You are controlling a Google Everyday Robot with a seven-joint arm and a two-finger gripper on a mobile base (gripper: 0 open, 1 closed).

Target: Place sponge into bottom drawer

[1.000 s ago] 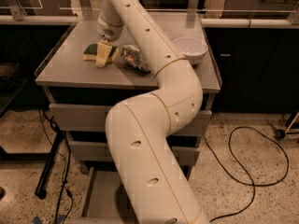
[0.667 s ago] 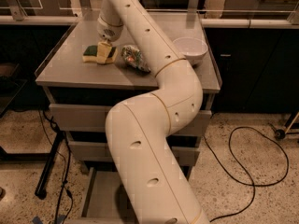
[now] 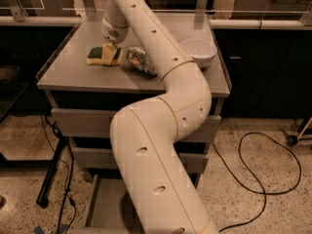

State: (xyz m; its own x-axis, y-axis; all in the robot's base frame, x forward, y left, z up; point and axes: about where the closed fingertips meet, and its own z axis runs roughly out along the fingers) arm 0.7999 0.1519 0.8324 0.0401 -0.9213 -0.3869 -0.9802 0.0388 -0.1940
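Note:
The sponge (image 3: 101,56), yellow with a dark green layer, lies on the grey cabinet top (image 3: 73,72) at the left. My gripper (image 3: 111,47) is down at the sponge's right end, touching or nearly touching it, and the white arm reaches over the top to it. The bottom drawer (image 3: 103,206) is pulled out at floor level. It is a shallow grey tray, and my arm hides much of it.
A printed drink can (image 3: 140,61) lies on its side just right of the sponge. A white bowl (image 3: 198,52) stands at the right of the top. Two closed grey drawer fronts (image 3: 80,122) sit below. A black cable (image 3: 263,179) lies on the floor at the right.
The sponge lay flat under the gripper and has hardly moved; the gripper's fingers have closed. The arm has barely moved.

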